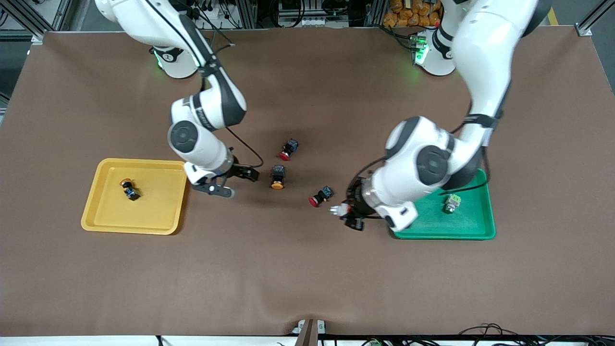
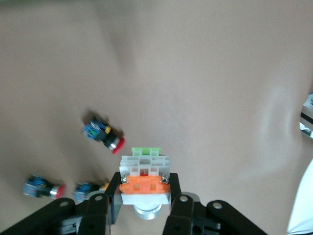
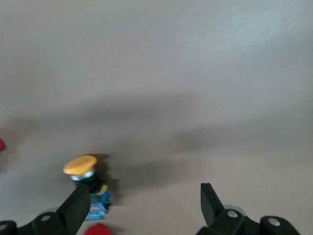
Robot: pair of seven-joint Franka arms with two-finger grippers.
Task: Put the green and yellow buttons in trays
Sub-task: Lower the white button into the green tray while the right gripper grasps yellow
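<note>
I have the left gripper [image 1: 347, 215] clamped on a white-bodied button [image 2: 145, 182], hanging over bare mat at lower centre of the front view, just beside the green tray [image 1: 473, 229]. My call: carry it across the rim, lower it well inside, and only then let go, clear of the green-capped button [image 1: 451, 203] lying in the tray's upper middle. The right gripper [image 1: 229, 183] has its jaws spread wide and empty, over the mat between the yellow tray [image 1: 101, 214] and the loose yellow-capped button [image 1: 277, 176] at centre frame. One yellow button [image 1: 129, 188] already lies in the yellow tray, toward its upper left. Two red-capped switches [image 1: 288, 149] stay out.
</note>
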